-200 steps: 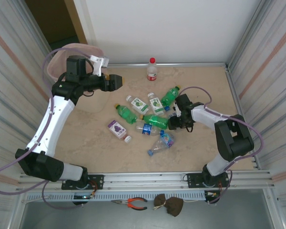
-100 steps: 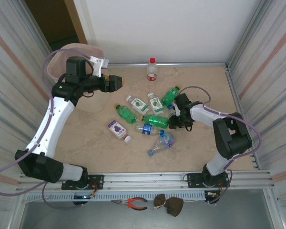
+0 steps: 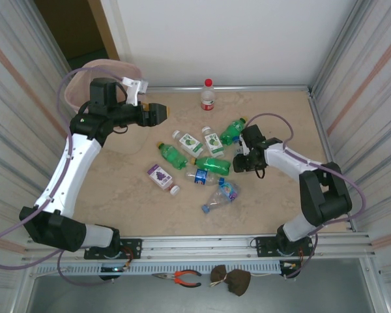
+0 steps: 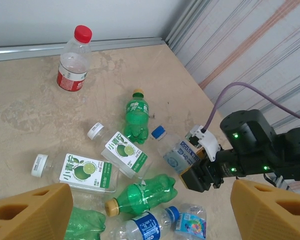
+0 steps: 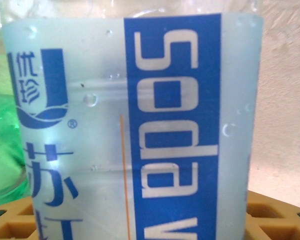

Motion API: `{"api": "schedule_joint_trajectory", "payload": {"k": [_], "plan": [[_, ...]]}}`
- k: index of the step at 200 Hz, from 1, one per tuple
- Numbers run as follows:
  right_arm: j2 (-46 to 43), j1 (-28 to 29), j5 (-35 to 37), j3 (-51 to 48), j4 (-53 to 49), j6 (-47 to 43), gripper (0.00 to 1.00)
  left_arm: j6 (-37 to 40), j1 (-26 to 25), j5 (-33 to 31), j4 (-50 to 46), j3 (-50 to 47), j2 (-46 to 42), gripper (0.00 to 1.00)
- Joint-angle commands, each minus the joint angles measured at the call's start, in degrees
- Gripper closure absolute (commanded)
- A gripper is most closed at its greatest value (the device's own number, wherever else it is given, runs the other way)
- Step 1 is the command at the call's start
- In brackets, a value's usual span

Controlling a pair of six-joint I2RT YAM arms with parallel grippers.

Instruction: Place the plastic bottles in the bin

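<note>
Bottles (image 3: 212, 165) lie loose mid-table (image 3: 117, 189). The right hand (image 3: 240, 156) straddles the clear soda bottle (image 5: 140, 125), probably to lift it; a firm clamp cannot be confirmed. The left hand (image 3: 161, 112) hangs open and empty near the far-left bin (image 3: 101, 63).

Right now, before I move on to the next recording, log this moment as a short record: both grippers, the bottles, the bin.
left gripper: open, holding nothing, raised beside the bin
right gripper: low at the right edge of the pile, fingers either side of a clear blue-capped soda bottle; firm grip not clear
red-capped bottle: upright, apart from the rest at the far edge of the table
other bottles: green and clear, lying clustered mid-table
bin: far-left corner; contents hidden
</note>
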Motion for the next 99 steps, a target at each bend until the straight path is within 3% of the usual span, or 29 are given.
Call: {"api": "schedule_joint_trajectory", "payload": {"k": [1, 35, 99], "plan": [[-4.62, 0.24, 1.22, 2.33, -2.70, 1.38, 0.43, -1.20, -0.48, 1.27, 2.55, -0.68, -2.25, 0.17], [-11.08, 0.43, -1.54, 4.02, -2.42, 0.41, 0.43, -2.61, -0.42, 3.00, 4.89, -1.25, -2.57, 0.17], [-25.26, 0.37, -13.73, 3.82, 7.04, 0.64, 0.44, -4.55, -2.08, 7.12, 11.54, -1.91, -3.03, 0.17]]}}
